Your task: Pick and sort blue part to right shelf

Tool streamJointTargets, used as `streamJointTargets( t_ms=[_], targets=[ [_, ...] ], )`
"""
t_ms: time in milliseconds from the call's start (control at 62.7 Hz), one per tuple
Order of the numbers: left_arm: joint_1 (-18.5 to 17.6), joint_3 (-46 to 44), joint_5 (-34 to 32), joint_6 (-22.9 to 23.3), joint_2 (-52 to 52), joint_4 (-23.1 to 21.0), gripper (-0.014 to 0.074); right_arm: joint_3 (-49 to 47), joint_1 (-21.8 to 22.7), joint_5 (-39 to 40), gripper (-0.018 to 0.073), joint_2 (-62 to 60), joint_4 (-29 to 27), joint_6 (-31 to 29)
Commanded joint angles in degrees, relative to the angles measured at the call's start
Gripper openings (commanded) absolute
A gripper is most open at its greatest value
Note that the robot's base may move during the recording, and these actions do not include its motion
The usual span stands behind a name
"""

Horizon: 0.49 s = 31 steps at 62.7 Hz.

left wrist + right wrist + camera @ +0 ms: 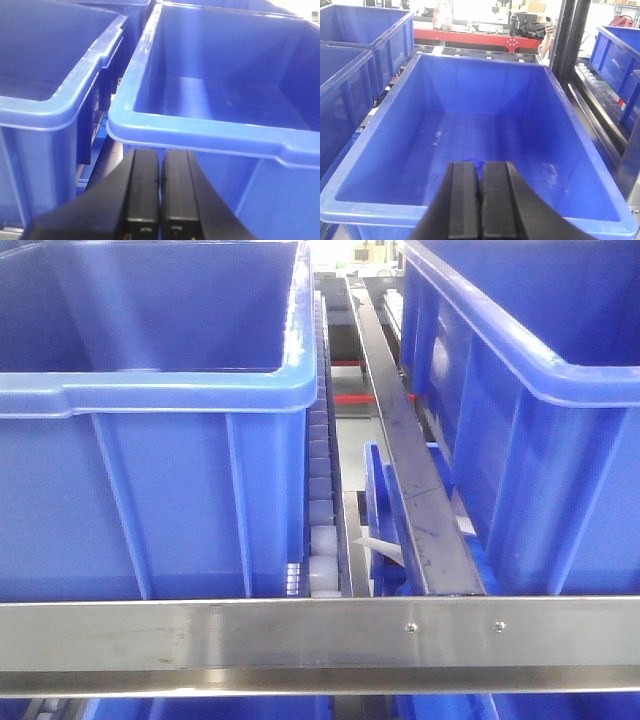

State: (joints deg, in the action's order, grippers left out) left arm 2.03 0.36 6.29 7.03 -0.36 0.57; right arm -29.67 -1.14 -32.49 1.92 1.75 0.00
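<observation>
Blue part (472, 161) peeking out just beyond right gripper (480, 200), apparently lying on floor of blue tub (485, 135); gripper fingers pressing together, hovering over tub's near rim. Left gripper (160, 195) also closed, empty, sitting before 2nd tub (200, 125). Steel front rail (320, 635) spanning rack.

Bright overexposed workshop behind, red workbench (485, 37) with dark clutter, possibly a cardboard box (536, 6) beyond

Blue tubs (150, 490) on right shelf (300, 635)
</observation>
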Motion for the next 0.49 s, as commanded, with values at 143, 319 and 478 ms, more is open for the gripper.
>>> streamJointTargets(
  t_ms=[143, 319, 478],
  targets=[
    [0.2, 1.4, -5.5, 0.1, -1.3, -0.6, 0.0123, -1.4, 0.1, 5.4, 0.0058, 0.8, 0.1, -0.3],
    [0.2, 1.4, -5.5, 0.1, -1.3, -0.6, 0.0123, 1.4, 0.1, 8.7, 0.0058, 0.8, -3.2, 0.0],
    [0.2, 1.4, -5.5, 0.1, -1.2, -0.6, 0.0123, 10.9, 0.1, 16.5, 0.0058, 0.8, -7.1, 0.0]
  ],
)
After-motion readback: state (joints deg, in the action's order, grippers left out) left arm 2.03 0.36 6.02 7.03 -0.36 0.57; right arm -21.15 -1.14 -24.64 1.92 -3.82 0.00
